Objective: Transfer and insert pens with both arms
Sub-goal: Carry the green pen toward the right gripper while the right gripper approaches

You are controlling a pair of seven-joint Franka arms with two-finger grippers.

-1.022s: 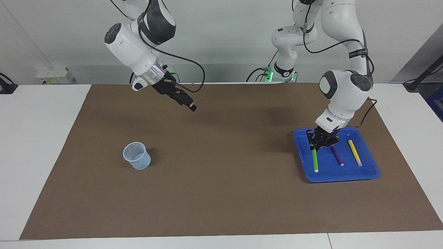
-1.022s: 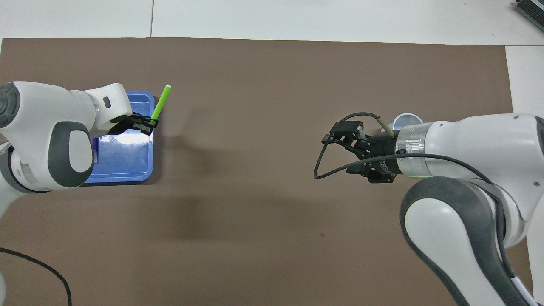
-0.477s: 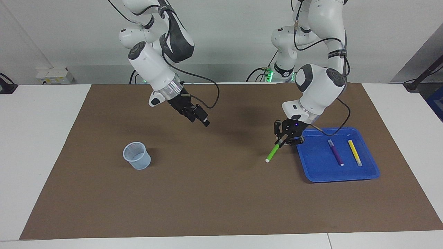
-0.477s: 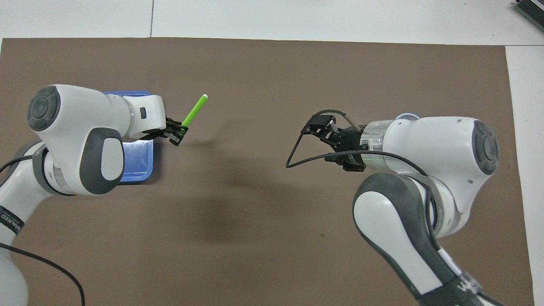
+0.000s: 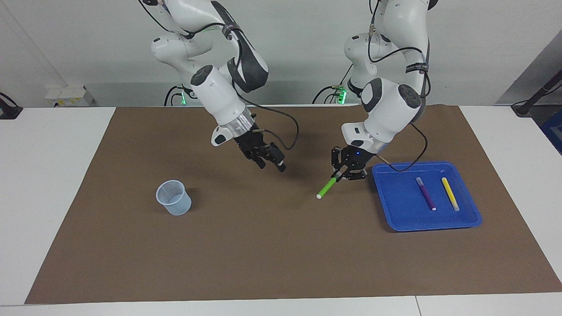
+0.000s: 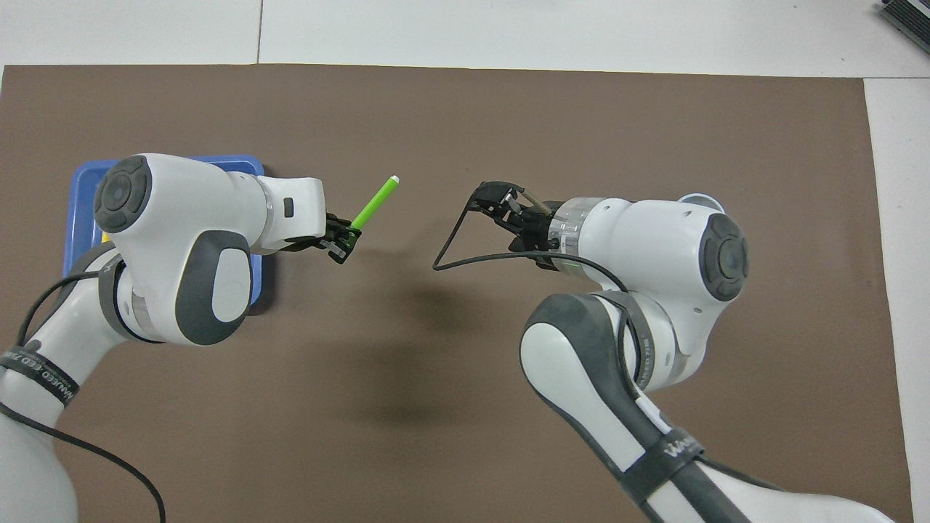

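Your left gripper [image 5: 337,177] is pinched on the lime green pen [image 5: 327,188] by its butt end, held in the air over the mat btw the blue tray [image 5: 395,219] and the right gripper [image 5: 271,161], white tip angled down and out. Right gripper's fingers are spread, empty, over mid-mat. Purple pen [image 5: 426,193] and yellow pen [image 5: 450,194] lie in the tray. Pen looks light, stiff, smooth plastic, so prob slippery and apt to pivot w/ an end grip. Take it mid-barrel w/ the right, square across, before the left lets go. Cup [image 5: 174,197] sits toward the right arm's end.
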